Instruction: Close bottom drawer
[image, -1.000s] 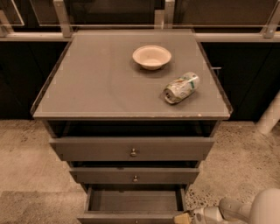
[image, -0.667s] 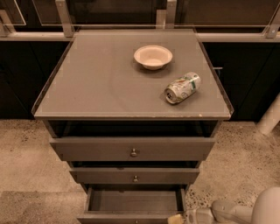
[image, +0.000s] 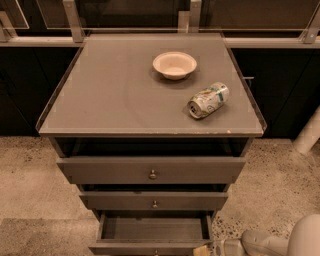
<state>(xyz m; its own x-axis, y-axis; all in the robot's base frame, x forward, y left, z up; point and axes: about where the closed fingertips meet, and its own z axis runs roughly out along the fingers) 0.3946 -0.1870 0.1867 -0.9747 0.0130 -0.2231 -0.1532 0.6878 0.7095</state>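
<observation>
Office or lab: speckled floor (image: 280, 175), glass-panel rail (image: 280, 41), drawer cabinet (image: 110, 90); hand (image: 207, 248) bottom right.

The claw (image: 206, 249) has slipped slightly lower and leftward along the bottom edge of the view and now sits just beside the right front corner of the open bottom drawer (image: 135, 246). The pale arm (image: 267, 243) behind it has sunk lower too.
</observation>
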